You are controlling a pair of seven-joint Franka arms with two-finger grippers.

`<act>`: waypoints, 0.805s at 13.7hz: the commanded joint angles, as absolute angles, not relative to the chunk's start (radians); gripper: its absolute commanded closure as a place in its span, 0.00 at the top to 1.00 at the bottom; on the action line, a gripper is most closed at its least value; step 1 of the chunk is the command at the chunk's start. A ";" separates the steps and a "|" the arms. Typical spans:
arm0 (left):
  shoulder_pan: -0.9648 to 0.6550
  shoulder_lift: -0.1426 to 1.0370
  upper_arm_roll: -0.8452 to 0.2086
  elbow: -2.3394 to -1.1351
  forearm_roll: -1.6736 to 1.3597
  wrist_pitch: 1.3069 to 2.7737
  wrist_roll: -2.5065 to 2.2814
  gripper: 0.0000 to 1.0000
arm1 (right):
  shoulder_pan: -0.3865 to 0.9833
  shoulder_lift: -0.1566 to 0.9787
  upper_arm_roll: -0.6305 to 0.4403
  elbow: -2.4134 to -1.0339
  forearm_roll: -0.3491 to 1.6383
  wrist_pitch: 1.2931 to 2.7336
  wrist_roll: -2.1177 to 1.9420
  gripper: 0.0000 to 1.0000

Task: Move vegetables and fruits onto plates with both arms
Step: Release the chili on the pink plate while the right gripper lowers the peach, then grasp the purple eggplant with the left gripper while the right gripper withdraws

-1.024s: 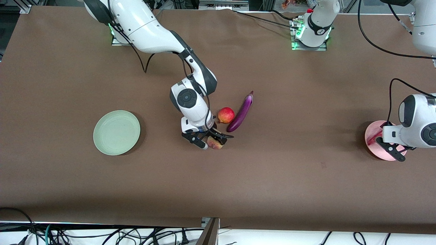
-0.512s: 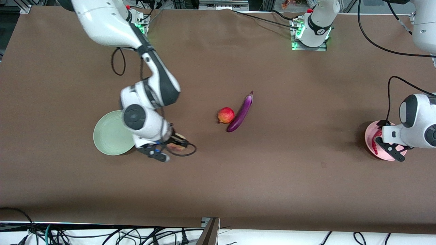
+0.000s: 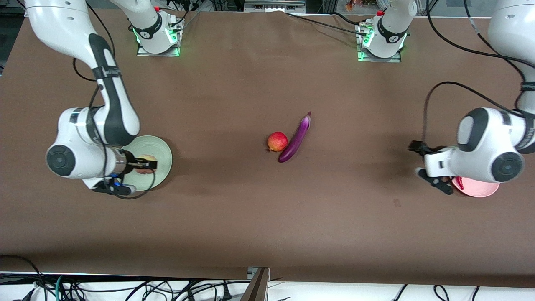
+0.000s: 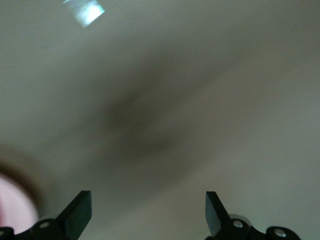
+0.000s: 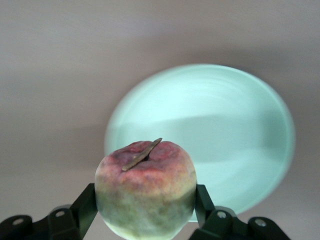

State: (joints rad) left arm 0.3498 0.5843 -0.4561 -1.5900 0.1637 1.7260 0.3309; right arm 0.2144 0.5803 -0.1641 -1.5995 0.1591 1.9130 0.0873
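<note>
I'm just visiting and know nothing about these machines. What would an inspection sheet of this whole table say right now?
Surface: brown table, flat.
Fruits: peach held over the green plate; red fruit mid-table, touching the eggplant.
Vegetables: eggplant lying on the table; chili on the pink plate.
Clutter: nothing seen.
Claws: right claw shut on the peach; left claw open, holding nothing, beside the pink plate.
Cables: black cables looping along both arms; a tangle below the table's nearer edge.
Surroundings: two arm bases with green lights at the table's farther edge.
</note>
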 commanded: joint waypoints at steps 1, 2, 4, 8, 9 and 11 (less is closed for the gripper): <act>0.289 0.614 -0.485 -1.595 0.054 1.747 0.125 1.00 | 0.219 0.531 -0.175 -1.742 0.178 1.998 0.048 0.25; 0.240 0.614 -0.486 -1.597 0.022 1.779 0.073 1.00 | 0.206 0.531 -0.175 -1.788 0.178 2.041 0.046 0.37; 0.132 0.614 -0.486 -1.614 0.009 1.845 -0.105 1.00 | 0.199 0.532 -0.175 -1.838 0.178 2.103 0.045 0.59; -0.038 0.605 -0.486 -1.757 0.021 2.125 -0.403 1.00 | 0.186 0.541 -0.173 -1.819 0.179 2.114 -0.018 1.00; -0.058 0.585 -0.489 -1.803 0.023 2.187 -0.408 1.00 | 0.186 0.540 -0.173 -1.809 0.192 2.109 -0.020 1.00; -0.115 0.563 -0.489 -1.914 0.025 2.363 -0.408 1.00 | 0.183 0.540 -0.173 -1.763 0.201 2.092 -0.025 1.00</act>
State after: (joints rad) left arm -0.0879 0.6249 -0.4988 -1.7926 0.0261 2.2362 -0.3964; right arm 0.1962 0.5663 -0.1809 -1.7809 0.1756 2.1050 0.0052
